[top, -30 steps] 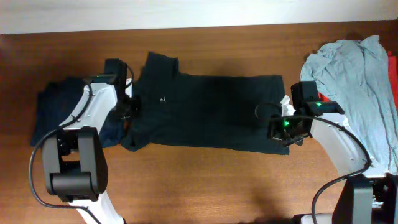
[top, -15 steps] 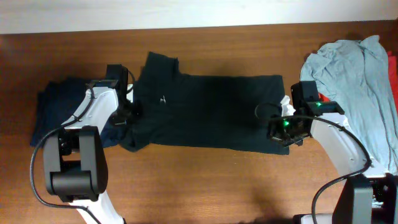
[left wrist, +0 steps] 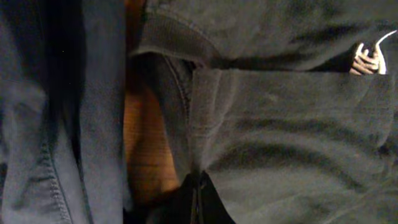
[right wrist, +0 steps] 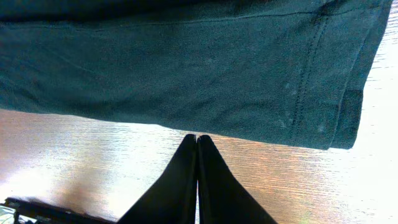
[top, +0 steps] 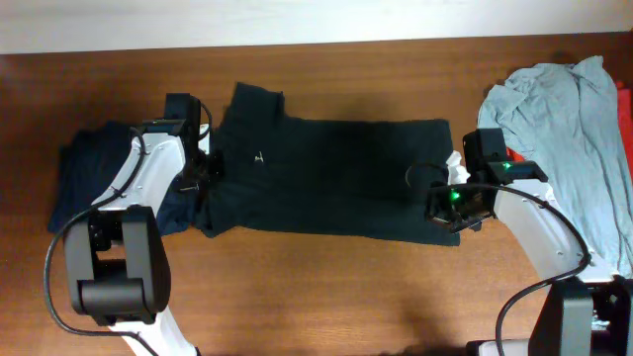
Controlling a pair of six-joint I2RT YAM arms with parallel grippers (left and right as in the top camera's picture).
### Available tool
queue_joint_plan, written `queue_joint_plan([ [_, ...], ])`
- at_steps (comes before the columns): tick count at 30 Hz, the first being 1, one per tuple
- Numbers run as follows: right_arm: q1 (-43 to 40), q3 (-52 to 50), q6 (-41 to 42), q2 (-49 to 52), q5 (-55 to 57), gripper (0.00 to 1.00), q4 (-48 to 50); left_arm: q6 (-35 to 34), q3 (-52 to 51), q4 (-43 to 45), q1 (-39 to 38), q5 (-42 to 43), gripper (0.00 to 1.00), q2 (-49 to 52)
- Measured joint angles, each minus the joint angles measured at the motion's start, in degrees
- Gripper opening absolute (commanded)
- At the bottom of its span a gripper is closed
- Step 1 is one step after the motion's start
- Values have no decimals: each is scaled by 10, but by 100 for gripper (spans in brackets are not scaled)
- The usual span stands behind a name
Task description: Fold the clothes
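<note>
**A:** Where does the black T-shirt (top: 336, 178) lie?

**B:** Flat across the middle of the counter (top: 326, 297). Its long axis runs left to right in the overhead frame, with the logo (top: 259, 156) and sleeves at the left end and the hem at the right.

**A:** And the fingers?

**B:** One pair is at each end, neither nearer. The left fingers (left wrist: 185, 208) are pressed together at the sleeve fold. The right fingers (right wrist: 180, 180) are together too, their tips hovering above the shirt's lower edge near the hem corner, with the cloth lying up-frame of them. I can't tell whether the left pair pinches fabric.

**A:** The count?

**B:** There is one black shirt. One navy garment (top: 84, 183) lies at far left and one light grey shirt (top: 564, 119) at far right. A red sliver (top: 623, 99) shows at the frame's right edge.
</note>
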Motion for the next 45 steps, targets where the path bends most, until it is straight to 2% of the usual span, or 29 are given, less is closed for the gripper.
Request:
queue_joint_plan([
  [1, 0, 0, 0, 0, 0, 4, 0, 0, 0, -4, 0, 0, 1, 0],
  [5, 0, 0, 0, 0, 0, 4, 2, 4, 1, -36, 0, 0, 15, -2],
  [8, 0, 0, 0, 0, 0, 4, 3, 4, 1, -38, 0, 0, 15, -2],
  [11, 0, 0, 0, 0, 0, 4, 3, 4, 1, -37, 0, -1, 4, -3],
  [13, 0, 0, 0, 0, 0, 4, 2, 5, 1, -37, 0, -1, 5, -3],
  [14, 0, 0, 0, 0, 0, 4, 0, 5, 1, -37, 0, 0, 12, -3],
  [15, 0, 0, 0, 0, 0, 4, -2, 5, 1, -37, 0, -1, 26, -3],
  [17, 0, 0, 0, 0, 0, 4, -2, 5, 1, -37, 0, -7, 44, -3],
  [19, 0, 0, 0, 0, 0, 4, -3, 4, 1, -36, 0, -17, 53, -3],
  [23, 0, 0, 0, 0, 0, 4, -3, 6, 1, -18, 0, -31, 57, -3],
  [26, 0, 0, 0, 0, 0, 4, -3, 6, -2, 2, 0, -35, 56, -3],
  [29, 0, 0, 0, 0, 0, 4, -3, 5, -10, 11, 0, -37, 43, -3],
  [36, 0, 0, 0, 0, 0, 4, -4, 4, -34, 35, 0, -35, 38, -3],
  [45, 0, 0, 0, 0, 0, 4, -4, 2, -41, 54, 0, -30, 13, -3],
])
